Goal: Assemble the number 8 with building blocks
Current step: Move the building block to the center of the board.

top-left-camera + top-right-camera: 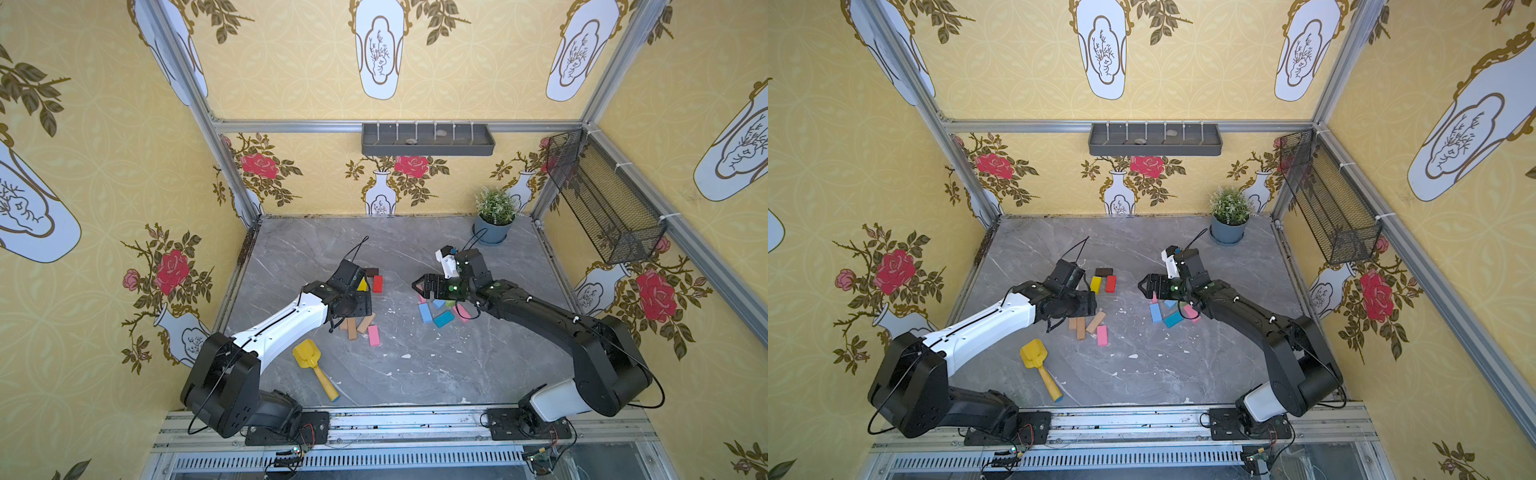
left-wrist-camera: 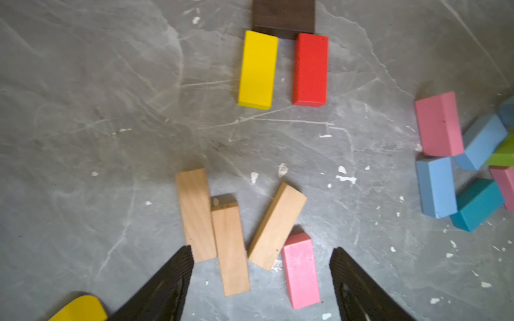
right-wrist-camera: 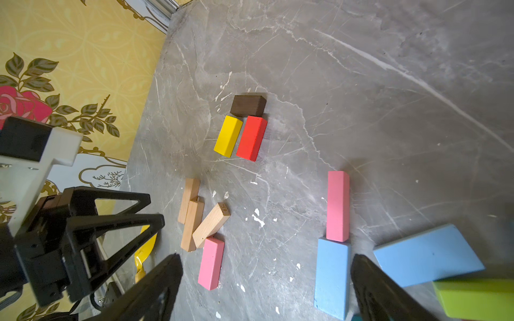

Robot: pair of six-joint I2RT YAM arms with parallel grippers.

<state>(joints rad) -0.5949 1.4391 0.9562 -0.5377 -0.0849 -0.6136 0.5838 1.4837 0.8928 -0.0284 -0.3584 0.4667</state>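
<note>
Left gripper (image 2: 261, 251) and right gripper (image 3: 267, 261) are found wide open, nothing held. The slanted tan block (image 2: 276, 226) between the left jaws should be straddled alone, pink block (image 2: 301, 271) excluded.

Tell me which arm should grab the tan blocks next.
Left. The left arm has its open, empty jaws right by the tan blocks; the right arm hangs over the blue and pink pile, farther off.
</note>
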